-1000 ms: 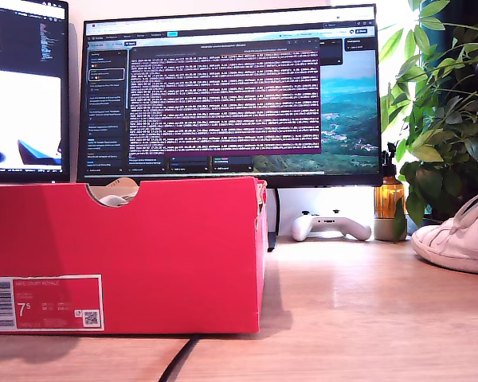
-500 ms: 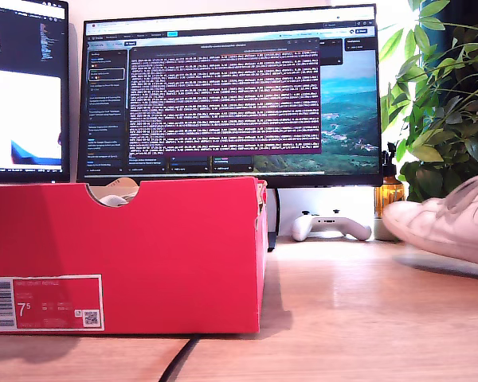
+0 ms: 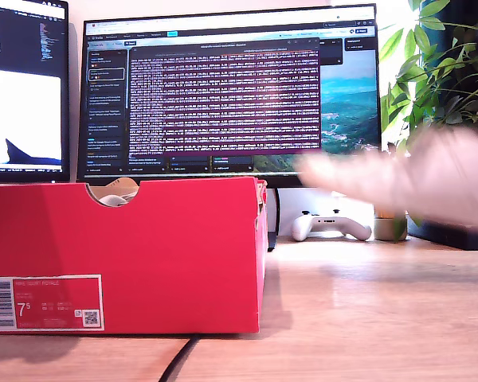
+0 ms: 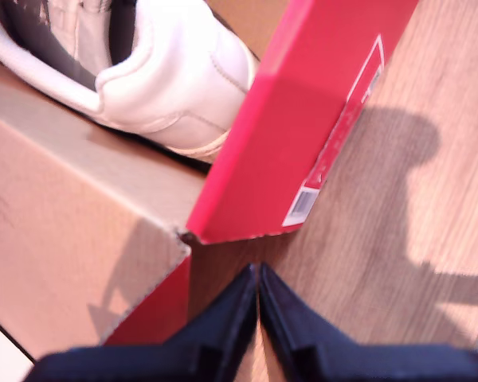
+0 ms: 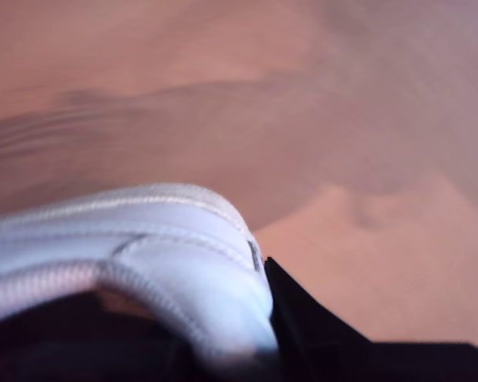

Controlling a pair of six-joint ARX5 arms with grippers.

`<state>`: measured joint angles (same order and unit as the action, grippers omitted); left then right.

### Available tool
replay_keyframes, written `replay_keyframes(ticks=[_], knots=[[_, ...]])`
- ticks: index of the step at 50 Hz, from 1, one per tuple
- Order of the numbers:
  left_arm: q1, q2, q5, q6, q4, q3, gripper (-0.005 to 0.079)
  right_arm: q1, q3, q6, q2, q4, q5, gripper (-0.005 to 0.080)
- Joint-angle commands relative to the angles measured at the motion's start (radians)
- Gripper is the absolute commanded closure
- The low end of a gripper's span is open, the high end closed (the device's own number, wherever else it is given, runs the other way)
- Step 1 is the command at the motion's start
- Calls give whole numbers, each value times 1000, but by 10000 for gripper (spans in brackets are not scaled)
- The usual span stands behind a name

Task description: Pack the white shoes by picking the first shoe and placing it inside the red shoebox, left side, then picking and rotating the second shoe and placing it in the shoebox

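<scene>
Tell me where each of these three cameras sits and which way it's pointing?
Exterior view: low on the desk, facing the red shoebox and monitors; no arm is clear, only a blurred white shoe in mid-air.
First wrist view: on my first gripper, its jaws together, looking down at the shoebox corner and the shoe inside.
Second wrist view: on my second gripper, gripping the other shoe's heel.
Shared: the shoebox, the carried shoe.

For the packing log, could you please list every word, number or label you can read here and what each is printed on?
"7.5": on the white label of the red shoebox, beside a barcode and a QR code.
The label's smaller print: too small to read.
Text on the main monitor: too small to read.
Text on the second monitor: too small to read.
The white shoe in the box: no readable text.
</scene>
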<state>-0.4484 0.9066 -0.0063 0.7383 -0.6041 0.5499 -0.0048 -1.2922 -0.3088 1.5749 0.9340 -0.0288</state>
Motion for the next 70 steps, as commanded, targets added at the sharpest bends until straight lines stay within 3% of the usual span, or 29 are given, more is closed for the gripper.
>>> replay_keyframes(ticks=[1,15,21,41,70], knots=[[-2,3,2,2,6,3,761,5,-44,144,-10,-7,55,762],[-2,3,3,2,6,3,761,51,-213,433,-10,-53,262,762],[-2,3,2,2,6,3,762,113,-271,529,-10,-120,343,762],[-2,3,2,2,6,3,762,324,-314,730,1,-479,351,762],[-2,3,2,2,6,3,762,481,-327,812,164,-678,279,762]])
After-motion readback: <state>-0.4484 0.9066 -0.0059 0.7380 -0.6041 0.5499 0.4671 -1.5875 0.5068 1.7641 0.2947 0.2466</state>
